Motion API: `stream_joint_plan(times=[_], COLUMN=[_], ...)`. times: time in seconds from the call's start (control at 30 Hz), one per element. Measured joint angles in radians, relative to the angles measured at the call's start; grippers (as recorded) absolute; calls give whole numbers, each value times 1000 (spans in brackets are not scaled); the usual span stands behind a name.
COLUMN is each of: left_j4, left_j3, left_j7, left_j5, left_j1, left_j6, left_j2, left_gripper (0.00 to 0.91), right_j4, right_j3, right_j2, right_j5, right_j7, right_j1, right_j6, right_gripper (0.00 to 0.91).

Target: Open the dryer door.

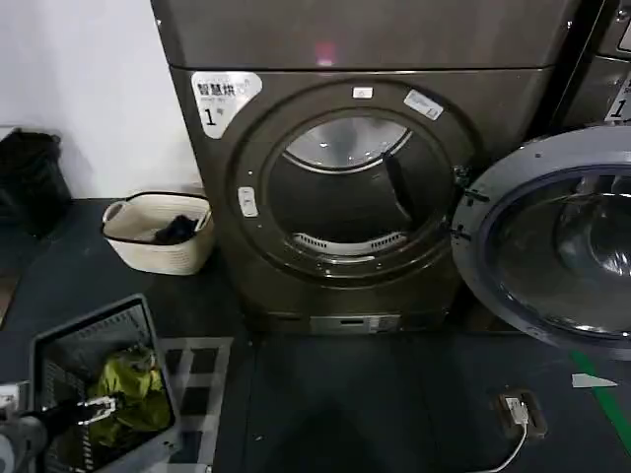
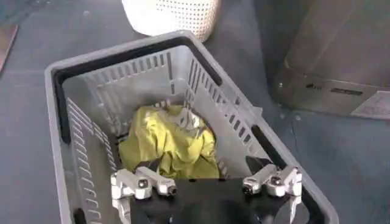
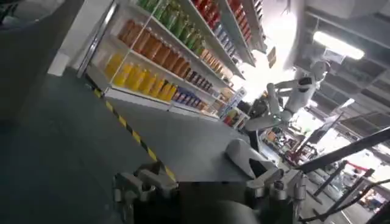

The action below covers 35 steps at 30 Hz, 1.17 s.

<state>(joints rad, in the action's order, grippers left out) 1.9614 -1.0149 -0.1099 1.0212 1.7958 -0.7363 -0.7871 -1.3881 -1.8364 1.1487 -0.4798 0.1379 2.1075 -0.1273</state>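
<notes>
**Already swung wide: door hangs open at the right of dryer 1**

Straight ahead in my head view, the dryer (image 1: 345, 177) marked "1" stands bronze-grey, its round mouth bare and the steel drum (image 1: 345, 192) showing inside. The door (image 1: 552, 241) hangs off the hinge on the mouth's right side, swung fully out so its inner face turns toward me: a grey plastic rim around dark tinted glass, with reflections in the pane. It covers the front of the neighbouring machine. To the dryer's left a white basket (image 1: 160, 232) sits on the dark floor. Low at my left, a grey crate (image 1: 99, 384) holds a yellow-green cloth (image 1: 133, 389), and my left gripper (image 1: 94, 409) reaches in over it from the corner.

From my left wrist, the left gripper (image 2: 207, 184) hovers over the crate (image 2: 85, 122), fingers spread wide apart and holding nothing, the cloth (image 2: 167, 143) lying just below them. The white basket (image 2: 173, 15) stands beyond the crate, the dryer's base (image 2: 329, 67) off to one side.

From my right wrist, the right gripper (image 3: 210, 189) is spread too, empty, pointing away from the dryer toward shelves (image 3: 170, 55) of coloured bottles and a white robot (image 3: 292, 94) across the room.
</notes>
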Motion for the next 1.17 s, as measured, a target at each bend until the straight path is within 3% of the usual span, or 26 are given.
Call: stream_joint_plan(times=[1.17], left_j4=[21], left_j3=[-19], left_j7=[5], left_j5=[-3], left_j1=[22], left_j6=[0], left_j2=[1], left_gripper=[907], right_j4=[0], right_j3=[1], right_j2=[7], right_j5=[7], right_j7=[5], right_j1=[1], right_j6=[10], right_gripper=[907])
